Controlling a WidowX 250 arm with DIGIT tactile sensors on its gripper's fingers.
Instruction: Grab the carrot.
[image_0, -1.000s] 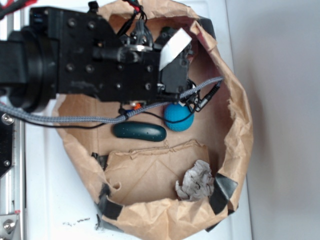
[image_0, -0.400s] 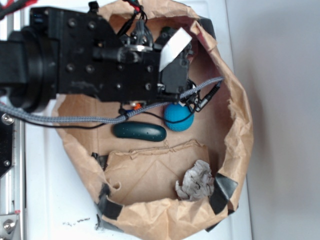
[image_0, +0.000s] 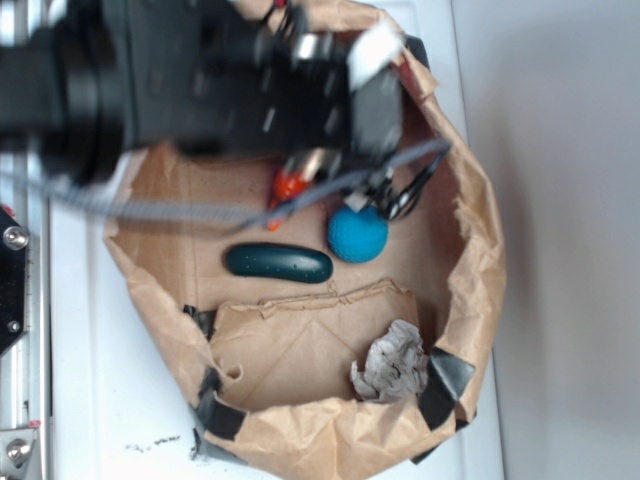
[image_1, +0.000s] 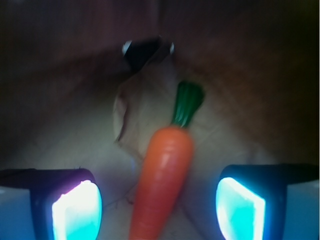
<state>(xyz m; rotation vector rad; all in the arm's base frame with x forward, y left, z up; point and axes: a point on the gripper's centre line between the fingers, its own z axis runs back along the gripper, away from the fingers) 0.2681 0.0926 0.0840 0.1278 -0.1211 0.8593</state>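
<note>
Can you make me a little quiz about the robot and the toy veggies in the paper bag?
1. True or false: in the wrist view, the carrot lies between the two fingers of the gripper, and neither finger touches it.
2. In the exterior view, which thing lies nearest the crumpled paper wad? A) blue ball B) carrot C) dark green oblong
3. Fill in: the carrot's stem is colored ____.

Key: 1 true. 2 A. 3 green.
</note>
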